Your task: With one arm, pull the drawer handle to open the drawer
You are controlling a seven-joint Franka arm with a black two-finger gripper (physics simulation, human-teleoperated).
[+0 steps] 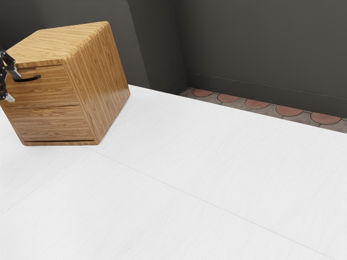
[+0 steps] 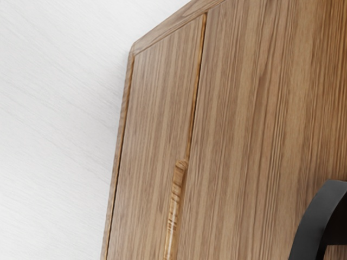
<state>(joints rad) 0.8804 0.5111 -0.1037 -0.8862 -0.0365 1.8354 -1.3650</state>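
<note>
Gripper at the handle, drawer front not yet clearly out

Cabinet (image 1: 65, 81) of pale wood stood on the white table (image 1: 206, 179), far toward the exterior view's left and turned so that its two drawer fronts faced that same side, where the arm came in. That angle made sense for the job: a straight pull back along the arm's own line would draw the front out without twisting it.

The top drawer (image 1: 46, 86) carried the task's thing, a black curved handle (image 1: 28, 78) mounted high on its front, just under the cabinet's top. The lower drawer (image 1: 51, 122) below it had no part in the task.

The gripper (image 1: 7, 76) sat at the very edge of the exterior view, level with the handle and touching or just beside its near end. It was cut off by the frame, so whether it stood apart or was clamped on the bar could not be told.

From the wrist view, the handle (image 2: 317, 225) showed as a dark curve close under the hand, with the wood grain of the drawer front (image 2: 255, 135) right before the camera. The hand was held that near, I judged, so the bar would fall within its grasp.

The top drawer looked flush with the cabinet, or close to it; no clear gap showed. I judged the task to be at the grasping step, with the pull itself not yet done. The risk was a slip off the bar's curved end.
</note>
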